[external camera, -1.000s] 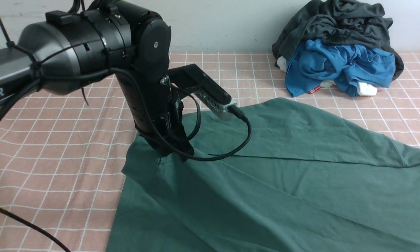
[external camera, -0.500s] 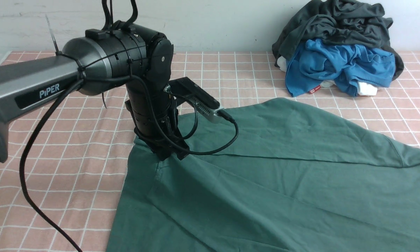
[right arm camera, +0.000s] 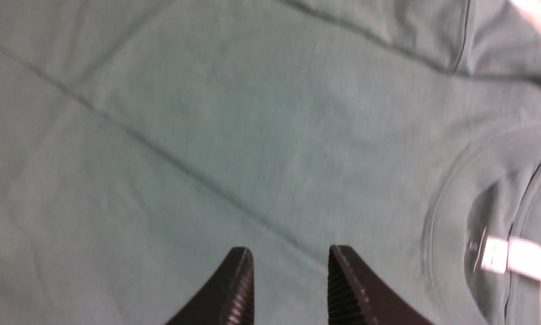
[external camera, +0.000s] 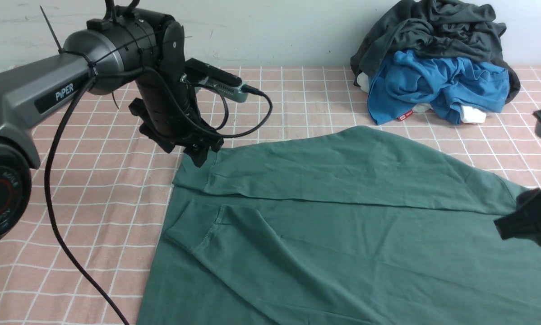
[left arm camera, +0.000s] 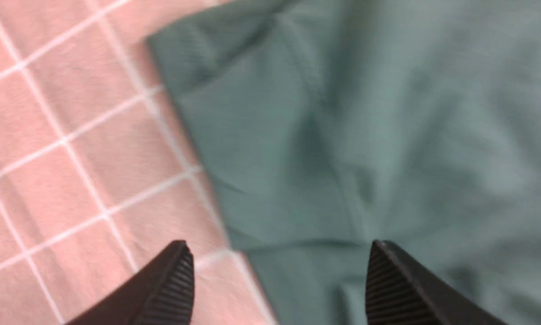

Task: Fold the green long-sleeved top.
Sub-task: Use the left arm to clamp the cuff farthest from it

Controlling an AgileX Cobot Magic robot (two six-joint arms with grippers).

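Note:
The green long-sleeved top (external camera: pixel 351 243) lies spread over the near right half of the table. Both sleeves are laid across its body, with their ribbed cuffs (external camera: pixel 193 178) at the left side. My left gripper (external camera: pixel 199 155) hovers just above the far cuff's corner. In the left wrist view it (left arm camera: pixel 277 259) is wide open and empty over the cuff (left arm camera: pixel 234 135). My right gripper (external camera: pixel 507 225) is at the right edge over the top. In the right wrist view it (right arm camera: pixel 290 255) is open and empty, near the round collar (right arm camera: pixel 450 212) and its white label (right arm camera: pixel 507 257).
A pile with a dark charcoal-grey garment (external camera: pixel 432 27) over a bright blue garment (external camera: pixel 437 85) sits at the back right against the wall. The pink checked tablecloth (external camera: pixel 94 189) covers the table. The left arm's cable (external camera: pixel 60 234) hangs low at the near left.
My left gripper has let go of the sleeve and drawn back and left; the sleeve now lies flat with both cuffs showing. My right gripper has come into view at the right.

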